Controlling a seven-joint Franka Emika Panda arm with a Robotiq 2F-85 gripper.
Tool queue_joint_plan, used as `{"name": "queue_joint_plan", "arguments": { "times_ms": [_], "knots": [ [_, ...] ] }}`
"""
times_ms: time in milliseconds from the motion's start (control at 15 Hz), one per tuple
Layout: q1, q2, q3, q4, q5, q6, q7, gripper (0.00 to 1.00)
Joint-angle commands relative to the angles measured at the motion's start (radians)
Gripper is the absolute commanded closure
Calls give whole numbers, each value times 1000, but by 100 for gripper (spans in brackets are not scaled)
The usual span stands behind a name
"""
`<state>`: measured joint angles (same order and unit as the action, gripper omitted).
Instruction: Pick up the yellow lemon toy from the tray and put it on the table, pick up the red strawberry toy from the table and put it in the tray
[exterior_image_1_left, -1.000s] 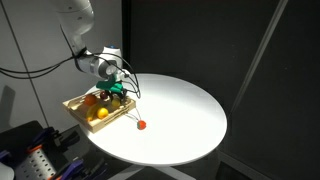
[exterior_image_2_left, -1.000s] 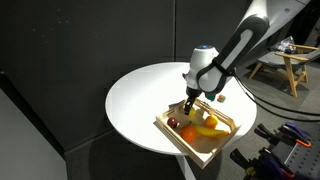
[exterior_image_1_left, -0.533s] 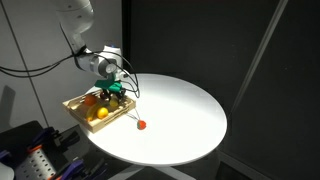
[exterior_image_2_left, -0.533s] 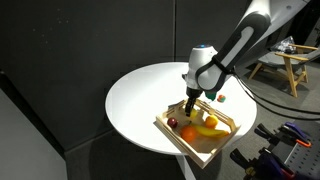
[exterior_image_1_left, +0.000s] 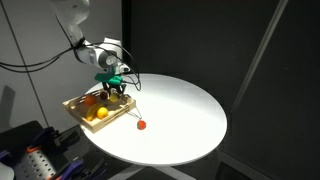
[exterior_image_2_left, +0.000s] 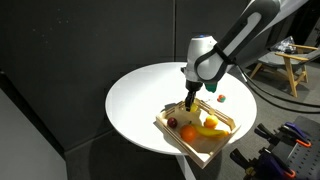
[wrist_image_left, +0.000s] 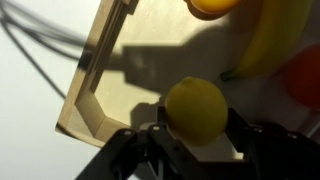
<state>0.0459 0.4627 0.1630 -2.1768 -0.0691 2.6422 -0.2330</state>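
Lt wood tray, smooth matt lemon toy

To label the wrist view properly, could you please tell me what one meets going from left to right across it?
table → tray, its left wall → yellow lemon toy → elongated yellow toy

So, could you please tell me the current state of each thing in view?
Gripper: shut on the lemon.
Lemon: held in the gripper, above the tray.
Tray: on the table, other toy fruit inside.
Strawberry: lying on the table, outside the tray.
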Motion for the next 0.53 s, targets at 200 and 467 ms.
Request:
{"name": "queue_joint_plan", "arguments": {
  "times_ms": [200, 467],
  "knots": [
    [1, -119, -19, -18, 8, -96, 15, 65],
    [2, -167, -55, -20, -2, -150, 47, 65]
  ]
}}
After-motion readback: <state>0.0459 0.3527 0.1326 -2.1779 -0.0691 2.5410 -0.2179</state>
